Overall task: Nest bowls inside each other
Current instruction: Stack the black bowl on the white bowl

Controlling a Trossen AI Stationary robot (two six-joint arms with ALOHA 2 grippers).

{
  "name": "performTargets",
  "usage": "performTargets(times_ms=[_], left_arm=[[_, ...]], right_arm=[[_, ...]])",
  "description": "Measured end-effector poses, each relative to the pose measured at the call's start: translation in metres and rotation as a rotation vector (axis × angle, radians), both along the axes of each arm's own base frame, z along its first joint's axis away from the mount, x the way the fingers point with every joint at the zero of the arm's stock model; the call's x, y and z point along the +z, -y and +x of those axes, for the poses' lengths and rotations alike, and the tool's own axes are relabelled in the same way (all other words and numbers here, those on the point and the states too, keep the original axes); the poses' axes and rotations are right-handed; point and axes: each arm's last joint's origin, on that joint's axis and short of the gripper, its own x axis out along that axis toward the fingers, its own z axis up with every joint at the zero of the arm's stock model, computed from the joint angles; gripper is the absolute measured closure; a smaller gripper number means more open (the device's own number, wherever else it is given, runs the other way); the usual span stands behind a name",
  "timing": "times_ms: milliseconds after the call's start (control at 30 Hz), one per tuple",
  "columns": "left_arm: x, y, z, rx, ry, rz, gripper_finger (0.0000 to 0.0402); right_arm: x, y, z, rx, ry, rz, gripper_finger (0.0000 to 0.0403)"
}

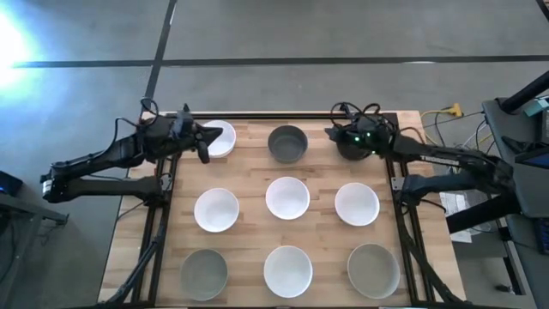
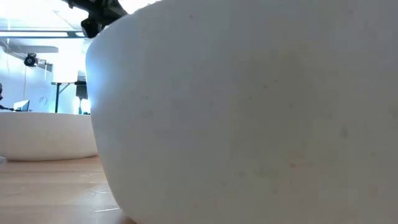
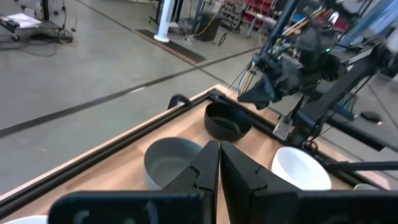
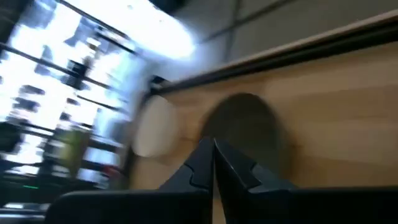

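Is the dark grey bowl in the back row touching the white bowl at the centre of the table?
Apart. The high view shows bare wood between the dark grey bowl and the centre white bowl.

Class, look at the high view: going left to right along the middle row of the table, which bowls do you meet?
White bowl → white bowl → white bowl.

The pale wooden plank tabletop (image 1: 322, 232) shows light striped grain, edged by a black metal frame (image 1: 163, 215). On it sit five round smooth white bowls (image 1: 287, 198), two round pale grey-green bowls (image 1: 203, 274), one round dark grey bowl (image 1: 287, 143) and one round black bowl (image 3: 227, 121). Both robot arms (image 1: 103, 163) are black. The floor (image 1: 343, 34) is grey with dark lines.
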Motion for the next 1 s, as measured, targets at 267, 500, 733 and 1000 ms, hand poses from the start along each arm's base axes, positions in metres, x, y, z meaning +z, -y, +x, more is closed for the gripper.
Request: performTargets(times_ms=[267,500,733,1000], left_arm=[[0.005,0.004,-0.014,-0.002,0.052,0.016,0.0402],[0.002,0.003,-0.008,-0.002,0.029,0.01,0.0402],[-0.001,0.0,0.0,-0.003,0.016,0.005,0.0402],[-0.001,0.001,0.001,-0.025,0.011,-0.001,0.0402]], right_arm=[[0.034,0.001,-0.026,0.156,-0.618,-0.056,0.0349],[0.017,0.016,-0.014,0.401,-0.898,0.018,0.0294],[-0.009,0.039,0.011,0.509,-1.057,0.097,0.0257],[-0.036,0.055,0.033,0.579,-1.145,0.158,0.0254]])
